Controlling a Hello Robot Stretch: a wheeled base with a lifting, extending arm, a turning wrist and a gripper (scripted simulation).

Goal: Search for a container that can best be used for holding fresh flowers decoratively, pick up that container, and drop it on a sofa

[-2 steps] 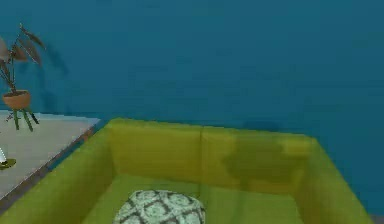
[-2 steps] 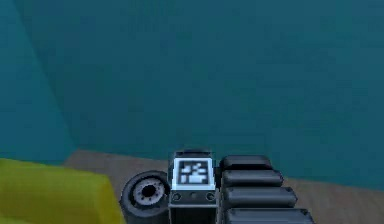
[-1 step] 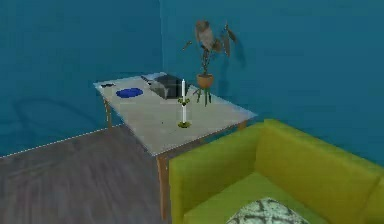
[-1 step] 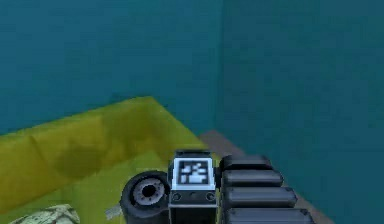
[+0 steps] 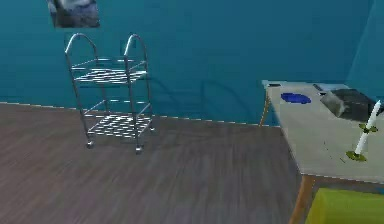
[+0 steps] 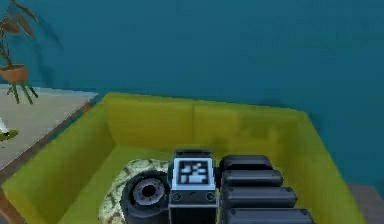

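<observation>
Yellow boxy sofa point(image 6: 250, 125): drop target, reached
Dark gripper point(image 6: 140, 200): state and load cannot tell
Drop: release low, mid-seat

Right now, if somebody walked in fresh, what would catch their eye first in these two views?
A bright yellow-green sofa spreads across the lower arm side view against a deep teal wall, with the robot's dark gripper in front of its seat. In the forward view, a shiny wire cart stands at the left by the wall. A pale table bearing a white candle sits at the right.
</observation>
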